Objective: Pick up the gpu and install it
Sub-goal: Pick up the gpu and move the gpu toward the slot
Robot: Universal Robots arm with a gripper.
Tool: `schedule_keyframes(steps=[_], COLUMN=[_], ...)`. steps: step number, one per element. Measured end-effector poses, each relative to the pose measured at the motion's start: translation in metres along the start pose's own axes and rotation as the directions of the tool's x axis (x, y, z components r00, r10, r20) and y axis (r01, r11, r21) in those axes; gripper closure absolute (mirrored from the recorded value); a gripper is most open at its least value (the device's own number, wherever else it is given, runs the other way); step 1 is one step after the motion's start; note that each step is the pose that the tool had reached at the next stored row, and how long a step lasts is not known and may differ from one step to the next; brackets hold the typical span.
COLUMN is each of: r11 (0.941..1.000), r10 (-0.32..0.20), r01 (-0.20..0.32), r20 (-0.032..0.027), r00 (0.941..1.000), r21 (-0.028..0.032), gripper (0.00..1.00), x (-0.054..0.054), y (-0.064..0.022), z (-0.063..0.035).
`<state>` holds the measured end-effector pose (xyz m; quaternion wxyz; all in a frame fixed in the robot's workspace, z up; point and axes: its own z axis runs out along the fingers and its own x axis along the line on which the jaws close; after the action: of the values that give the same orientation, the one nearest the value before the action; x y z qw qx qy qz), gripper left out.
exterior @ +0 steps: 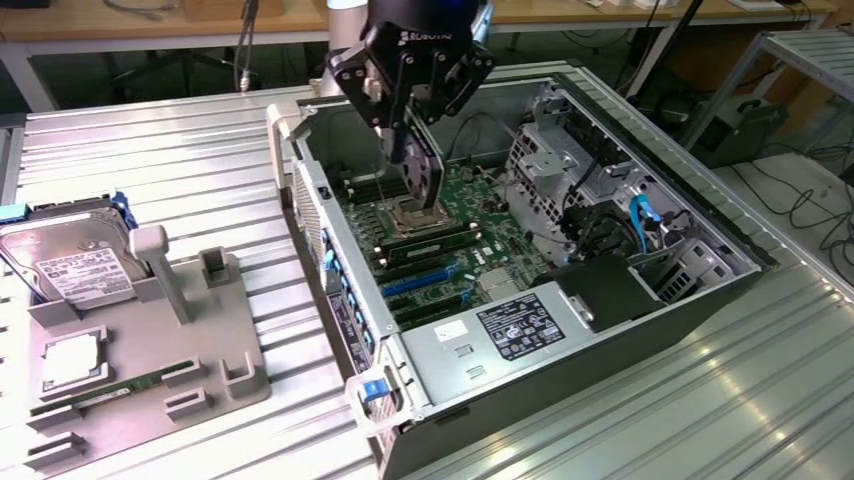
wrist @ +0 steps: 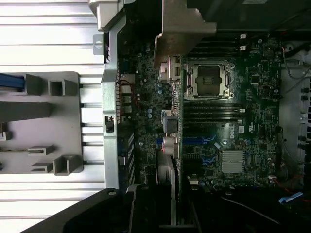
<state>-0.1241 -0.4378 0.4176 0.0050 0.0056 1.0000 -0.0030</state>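
Observation:
My gripper (exterior: 406, 132) hangs above the open computer case (exterior: 314, 190), shut on the gpu (exterior: 419, 178). The card is held upright, its lower edge well above the motherboard (exterior: 461, 235) near the CPU socket. In the wrist view the gpu (wrist: 173, 127) appears edge-on between my fingers (wrist: 164, 204), with its silver end bracket (wrist: 179, 30) at the far end over the board (wrist: 218, 121). It hangs over the board beside the CPU socket (wrist: 210, 80), with the blue expansion slots (wrist: 197, 141) close by. In the exterior view the blue slots (exterior: 420, 280) are nearer the camera than the card.
A grey fixture tray (exterior: 147, 340) stands at the exterior view's left with a hard drive (exterior: 74, 262), a CPU (exterior: 74, 362) and a memory stick (exterior: 114, 392). The power supply (exterior: 514, 330) and drive cage (exterior: 574, 170) crowd the case interior.

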Motion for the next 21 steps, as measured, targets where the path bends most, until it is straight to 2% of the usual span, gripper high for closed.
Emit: schedule_keyframes(steps=[21], r11=[1.0000], r10=[-0.001], r01=[0.001], r20=[0.0000], r00=[1.0000], r21=[-0.0001], gripper=[0.72], x=[-0.029], y=[0.0003], z=[0.0003])
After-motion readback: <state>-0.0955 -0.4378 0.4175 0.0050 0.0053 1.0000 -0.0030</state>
